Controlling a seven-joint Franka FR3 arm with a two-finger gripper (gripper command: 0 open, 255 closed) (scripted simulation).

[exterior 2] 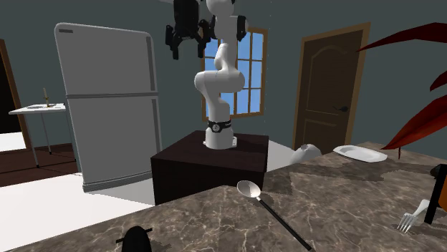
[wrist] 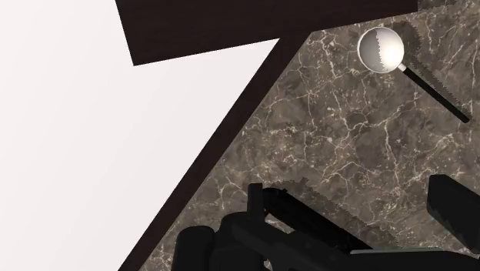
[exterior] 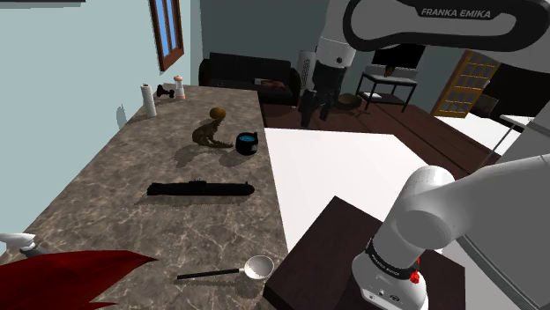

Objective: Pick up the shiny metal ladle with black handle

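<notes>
Lying flat at lower centre of the shoulder view near the surface (exterior: 106, 176) edge, ladle (exterior: 226, 272) looks light, stiff, probably slick: grip the black handle mid-length; jaws stand apart, empty, high above.

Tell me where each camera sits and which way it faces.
Shoulder view: beside the stand, looking down along the counter; the arm and gripper show.
Second exterior view: across the counter, facing the stand; the arm shows, gripper high.
Wrist view: on the hand, looking down at the counter's edge; the open gripper's fingers show.
All three share the ladle.
</notes>
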